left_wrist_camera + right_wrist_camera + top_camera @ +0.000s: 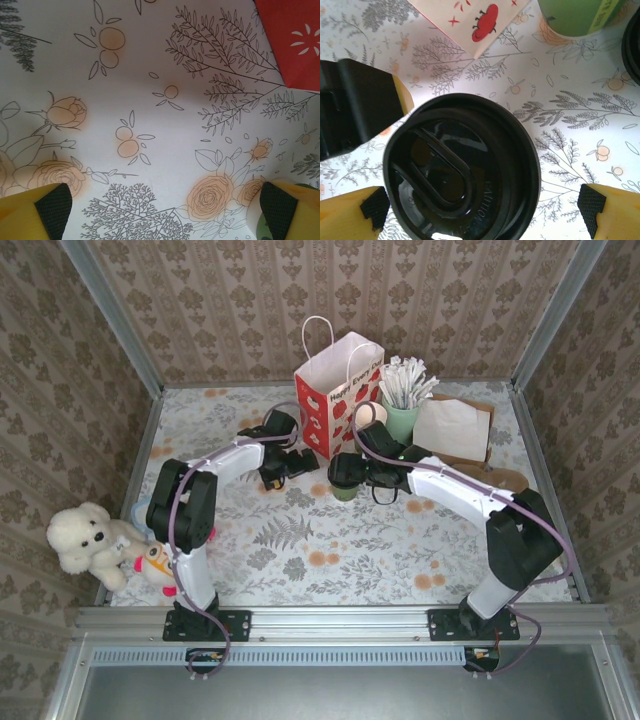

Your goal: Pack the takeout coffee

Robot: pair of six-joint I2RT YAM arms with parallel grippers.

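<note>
The takeout coffee (pixel 345 476), a small dark green cup with a black lid (pixel 462 170), stands upright on the floral tablecloth just in front of the red paper bag (pixel 335 390). My right gripper (pixel 482 210) hangs over it, open, one finger on each side of the lid; the right fingertip (pixel 592 212) stands well clear of the rim. My left gripper (pixel 285 465) is to the cup's left, low over the cloth. It is open, with only bare cloth between its fingers (pixel 47 205).
Behind the coffee stand a mint-green cup of white stirrers (pixel 402 420), cream cups (pixel 370 415) and white napkins on brown paper (pixel 455 430). Two soft toys (pixel 90 538) lie at the table's left edge. The bag's corner (pixel 475 22) is close to the lid.
</note>
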